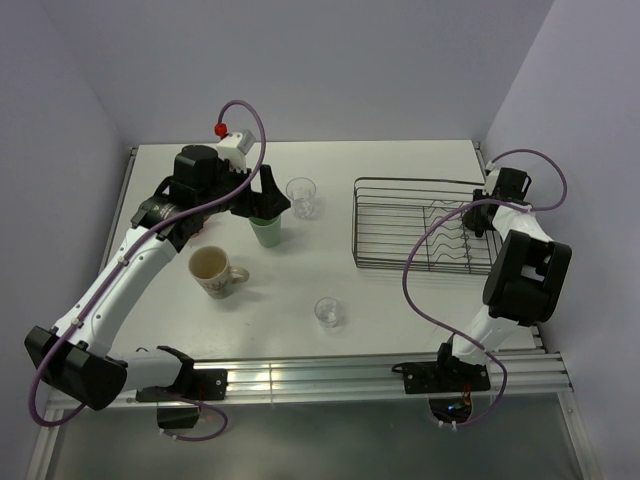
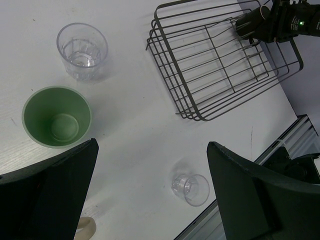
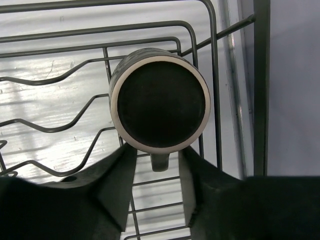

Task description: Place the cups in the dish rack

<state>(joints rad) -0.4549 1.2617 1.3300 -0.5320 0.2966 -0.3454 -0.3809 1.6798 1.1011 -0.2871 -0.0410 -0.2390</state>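
Clear glass stands low centre on the worktop, cream mug to its left. Left hand spread wide, high above green tumbler. Second clear glass just beyond. Dish rack at right with dark brown cup inside its right end. Right hand slightly parted around the cup's handle.

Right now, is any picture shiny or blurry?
Right wrist view: light glares off the table under the dish rack, and the close jaws look dark. Left wrist view: the green tumbler casts a faint shadow. Top view: even light, sharp.
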